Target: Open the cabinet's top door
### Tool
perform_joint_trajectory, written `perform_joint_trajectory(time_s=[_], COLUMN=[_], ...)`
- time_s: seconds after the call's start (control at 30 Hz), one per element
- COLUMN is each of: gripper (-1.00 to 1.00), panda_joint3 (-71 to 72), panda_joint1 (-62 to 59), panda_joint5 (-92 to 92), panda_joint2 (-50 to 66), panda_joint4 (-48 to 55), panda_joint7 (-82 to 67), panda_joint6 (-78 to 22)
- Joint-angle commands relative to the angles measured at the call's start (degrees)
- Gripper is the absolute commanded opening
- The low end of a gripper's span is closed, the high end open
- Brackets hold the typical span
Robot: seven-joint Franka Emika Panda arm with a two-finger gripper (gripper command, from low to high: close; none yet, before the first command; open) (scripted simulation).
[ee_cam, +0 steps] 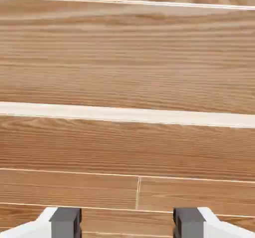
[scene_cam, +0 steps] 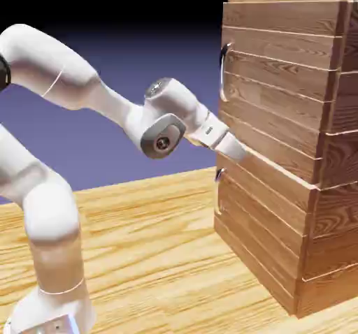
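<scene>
The cabinet (scene_cam: 308, 256) of reddish-brown planks stands at the exterior view's right. Its top door (scene_cam: 280, 95) carries a long curved metal handle (scene_cam: 223, 74) along its left edge. My gripper (scene_cam: 238, 151) is at the door's lower left corner, well below that handle, with its fingers pointing at the wood. In the hand view the two grey fingertips (ee_cam: 64, 222) stand apart with nothing between them, so the gripper (ee_cam: 127, 224) is open. Horizontal wood planks (ee_cam: 127, 67) with a pale band across them fill that view. The handle does not show there.
Below the top door is the shorter door (scene_cam: 259, 228) with a small metal handle (scene_cam: 219, 175), just under my gripper. The wooden table (scene_cam: 154, 242) stretches out to the left of the cabinet. My arm's base (scene_cam: 49, 207) rises at the lower left.
</scene>
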Motion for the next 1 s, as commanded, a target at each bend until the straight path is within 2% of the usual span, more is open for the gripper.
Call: perform_joint_trajectory(time_s=[0.0,0.97], gripper=[0.0,0.0], panda_joint3=[0.8,24.4], panda_joint1=[-0.6,-18.6], panda_joint5=[2.5,74.8], panda_joint2=[-0.3,-10.3], panda_joint4=[0.5,14.2], panda_joint7=[-1.8,-54.8], panda_joint6=[0.1,3.1])
